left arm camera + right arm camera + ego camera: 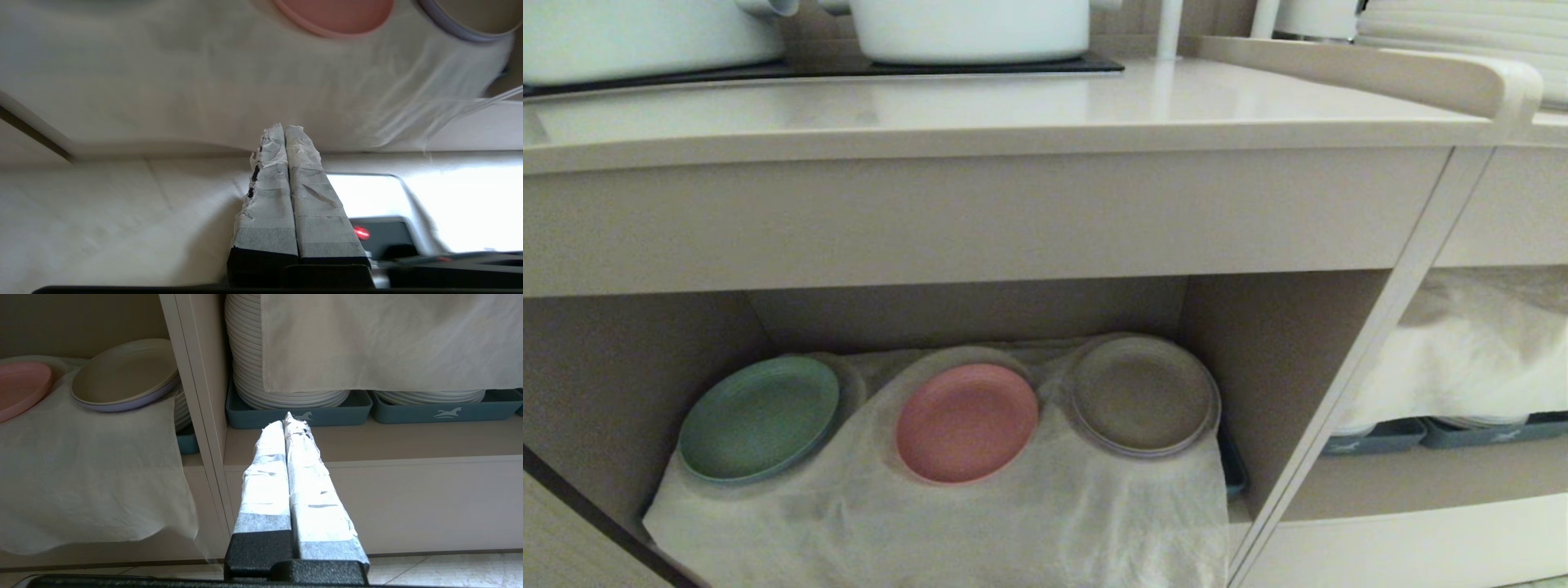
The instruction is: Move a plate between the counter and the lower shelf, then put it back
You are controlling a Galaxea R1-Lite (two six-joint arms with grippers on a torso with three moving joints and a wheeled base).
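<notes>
you're reaching for the pink plate (966,422) on the lower shelf (629,384) — left gripper (284,127) pinched empty, needing to spread first.

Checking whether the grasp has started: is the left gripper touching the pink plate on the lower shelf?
Apart. In the left wrist view the left gripper, shut and empty, sits short of the pink plate, with bare white cloth showing between them.
</notes>
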